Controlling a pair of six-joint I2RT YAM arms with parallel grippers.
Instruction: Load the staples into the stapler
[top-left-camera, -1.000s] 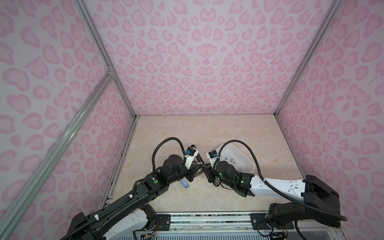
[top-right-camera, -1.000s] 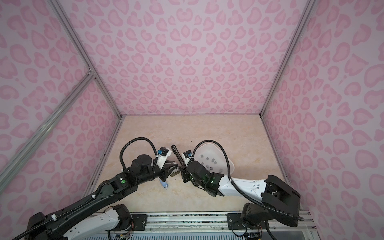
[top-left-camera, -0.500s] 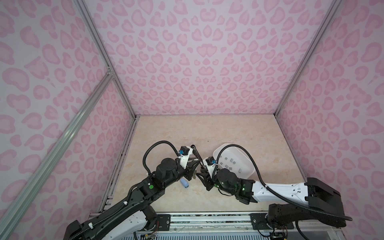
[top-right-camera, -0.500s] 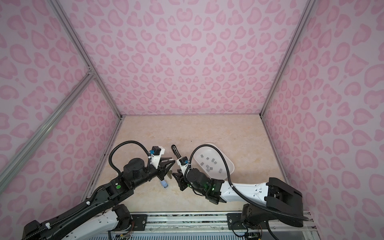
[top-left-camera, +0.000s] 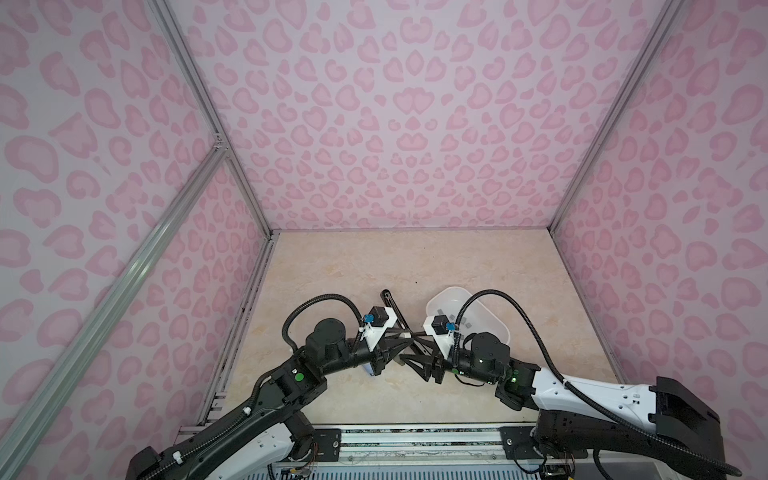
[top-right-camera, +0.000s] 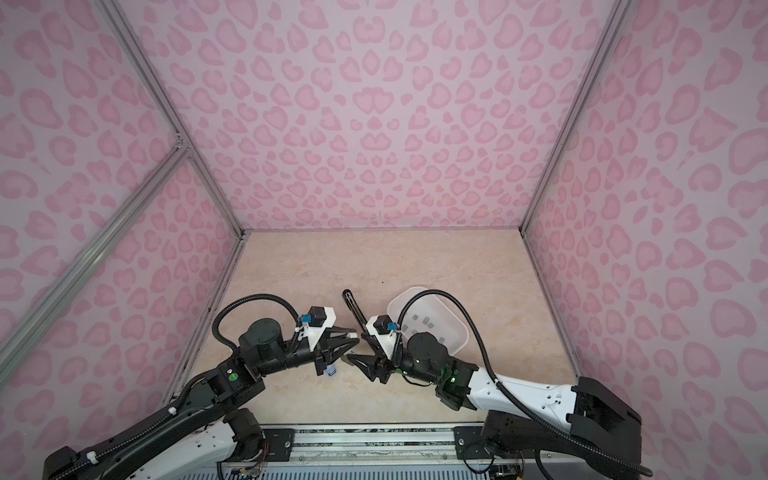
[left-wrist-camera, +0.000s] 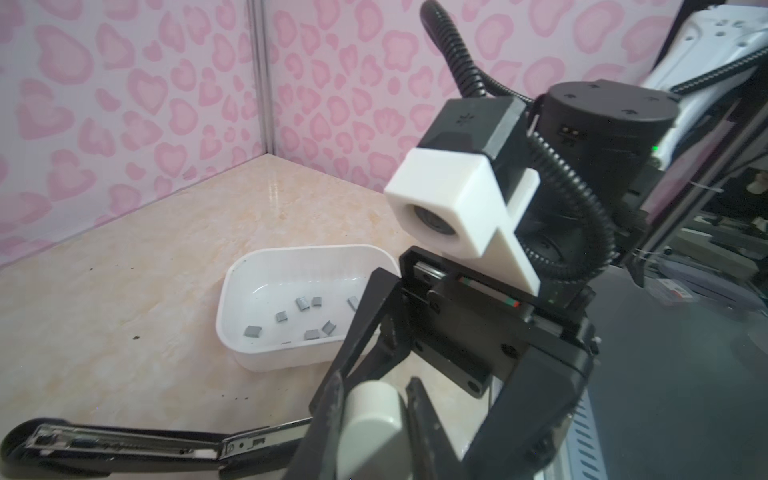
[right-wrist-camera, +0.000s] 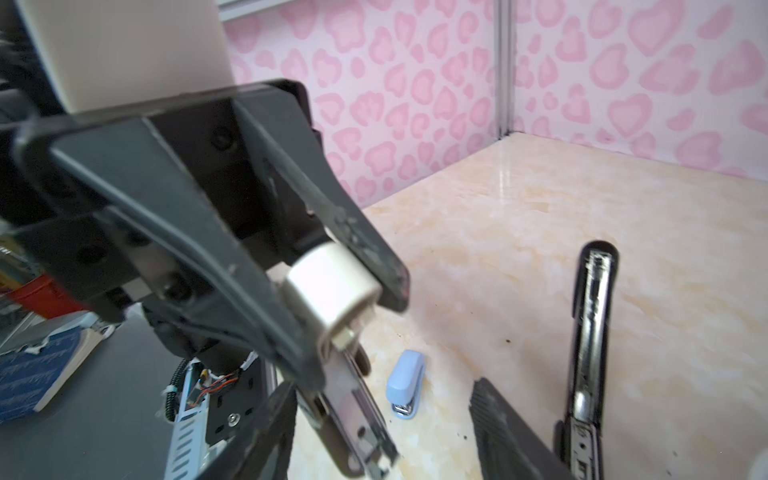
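Bracing the open stapler (right-wrist-camera: 592, 332) by its white rear end in the left gripper (left-wrist-camera: 372, 390), pinched tight. Facing it with the right gripper (top-left-camera: 417, 368) spread wide and empty. Seems poised for the handover, with the staples (left-wrist-camera: 302, 303) loose in the tray (left-wrist-camera: 282, 359) close by. Next, probably: close the right gripper on the stapler, then let go with the left.
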